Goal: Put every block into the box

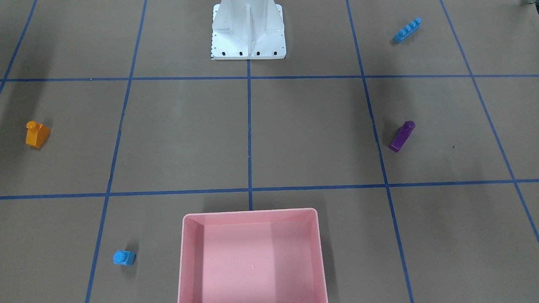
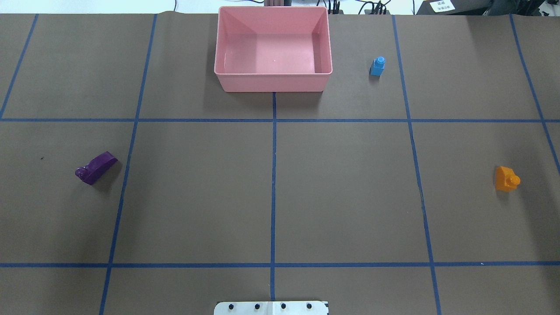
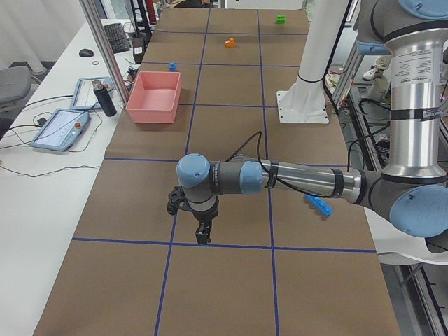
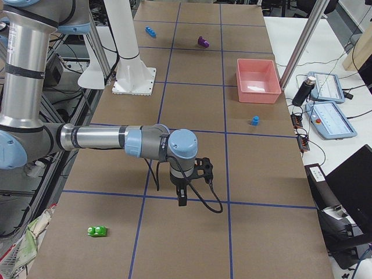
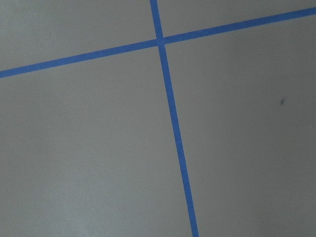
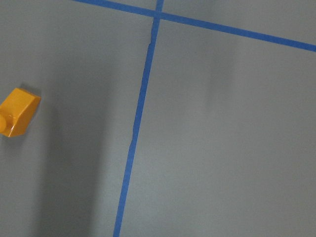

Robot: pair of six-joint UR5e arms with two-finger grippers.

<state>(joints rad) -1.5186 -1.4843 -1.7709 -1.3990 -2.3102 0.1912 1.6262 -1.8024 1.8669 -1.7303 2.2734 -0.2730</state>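
The pink box (image 2: 271, 57) stands with nothing in it at the table's far middle. The small blue cube (image 2: 377, 66) sits right of it. The orange block (image 2: 506, 178) lies at the right, the purple block (image 2: 96, 167) at the left. The long blue block (image 1: 407, 30) lies near the base, and the green block (image 4: 97, 231) far out at the right end. My left gripper (image 3: 203, 234) hangs over bare table beyond the left end, fingers down. My right gripper (image 4: 181, 197) hovers likewise near the right end. For both I cannot tell open or shut.
The white metal base (image 1: 248, 33) stands at the robot's side of the table. Blue tape lines grid the brown surface. A side table with tablets (image 3: 61, 129) and a dark bottle (image 3: 105, 98) runs along the far edge.
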